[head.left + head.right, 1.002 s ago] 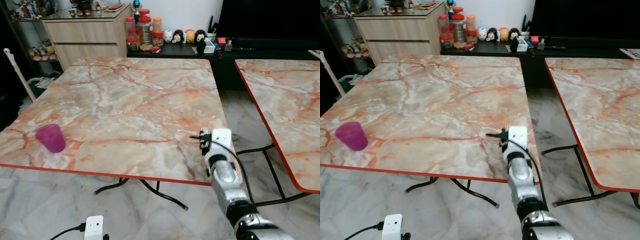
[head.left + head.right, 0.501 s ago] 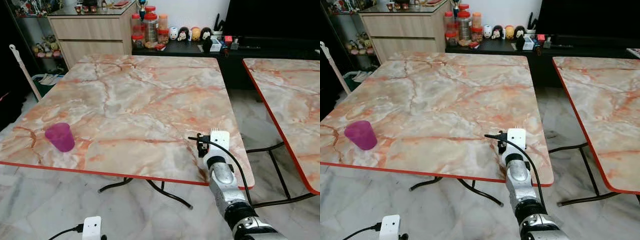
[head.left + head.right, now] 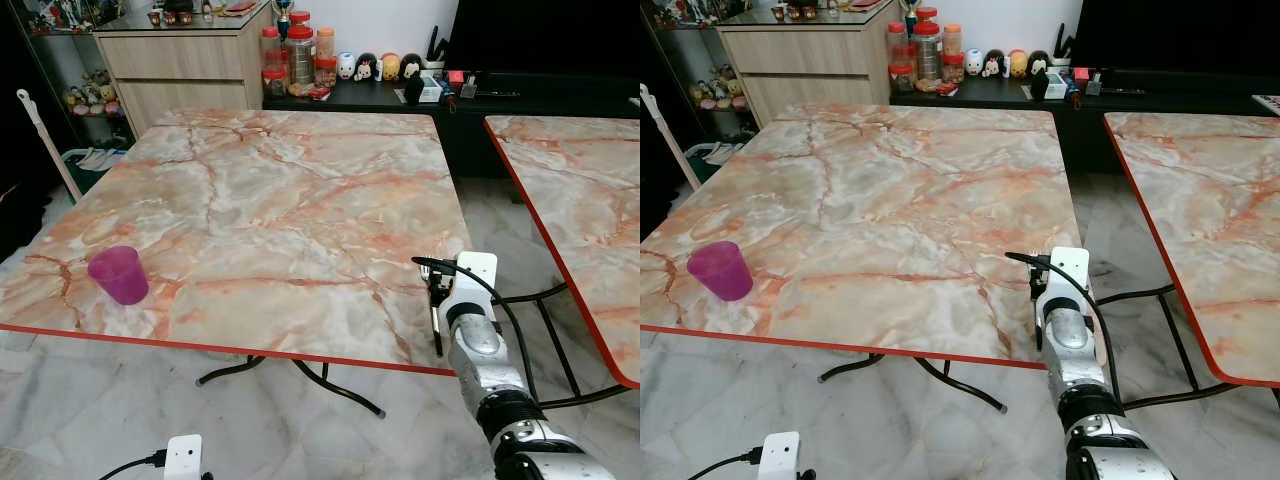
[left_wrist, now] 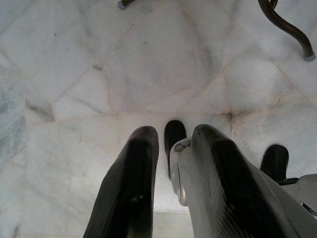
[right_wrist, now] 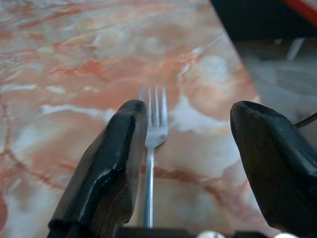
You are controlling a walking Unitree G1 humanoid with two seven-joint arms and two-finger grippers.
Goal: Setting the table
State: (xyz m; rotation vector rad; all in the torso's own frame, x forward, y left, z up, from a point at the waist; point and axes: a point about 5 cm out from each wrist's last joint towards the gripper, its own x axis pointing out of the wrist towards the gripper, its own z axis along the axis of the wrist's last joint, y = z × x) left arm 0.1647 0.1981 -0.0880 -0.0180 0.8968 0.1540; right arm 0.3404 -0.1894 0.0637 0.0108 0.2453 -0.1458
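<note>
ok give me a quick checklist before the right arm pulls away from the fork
1. Silver metal fork lying flat on the marble-patterned table: ok.
2. Right gripper jaws open, apart from the fork: ok.
3. Fork fully on the table, near its front right corner: ok, though close to the edge.
4. Translucent purple plastic cup upright, far to the left: ok.
5. Left gripper hanging low over the pale tiled floor, holding nothing: ok.
6. Plate beside the fork: not ok.

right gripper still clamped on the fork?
No. In the right wrist view the right gripper stands open, its fingers spread wide, and the fork lies flat on the marble table.
</note>
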